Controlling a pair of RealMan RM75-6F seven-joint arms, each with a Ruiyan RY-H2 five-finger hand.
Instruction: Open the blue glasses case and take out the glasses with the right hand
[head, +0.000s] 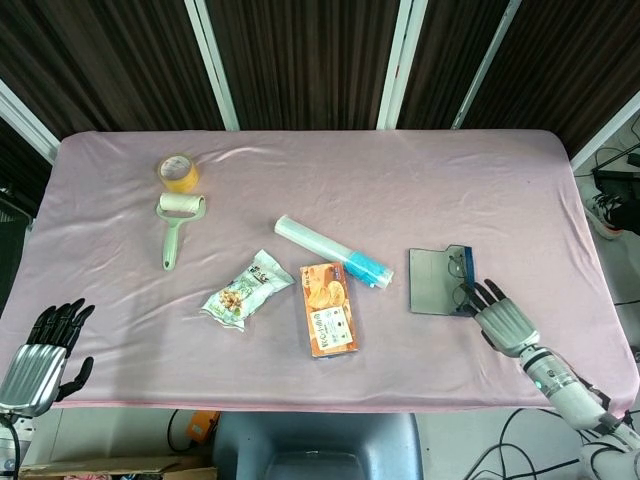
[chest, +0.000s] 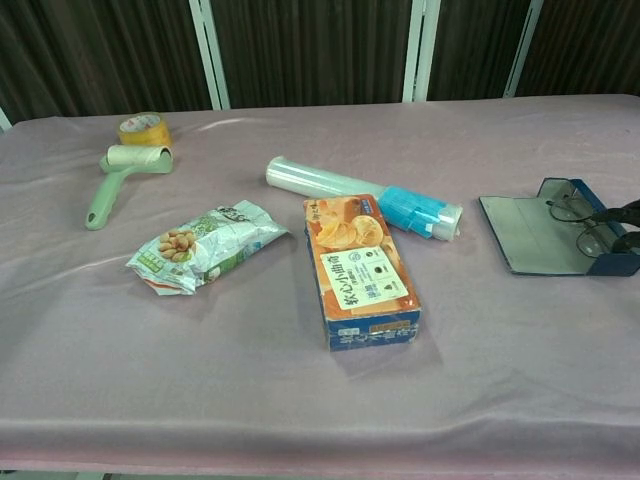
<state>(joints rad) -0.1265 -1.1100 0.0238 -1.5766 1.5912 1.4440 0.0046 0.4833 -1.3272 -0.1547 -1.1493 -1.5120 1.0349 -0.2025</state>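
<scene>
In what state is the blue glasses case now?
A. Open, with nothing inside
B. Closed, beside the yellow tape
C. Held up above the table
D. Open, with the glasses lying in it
D: the blue glasses case lies open on the table, with the glasses in it.

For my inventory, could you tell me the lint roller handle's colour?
Pale green; the lint roller shows best in the head view.
</scene>
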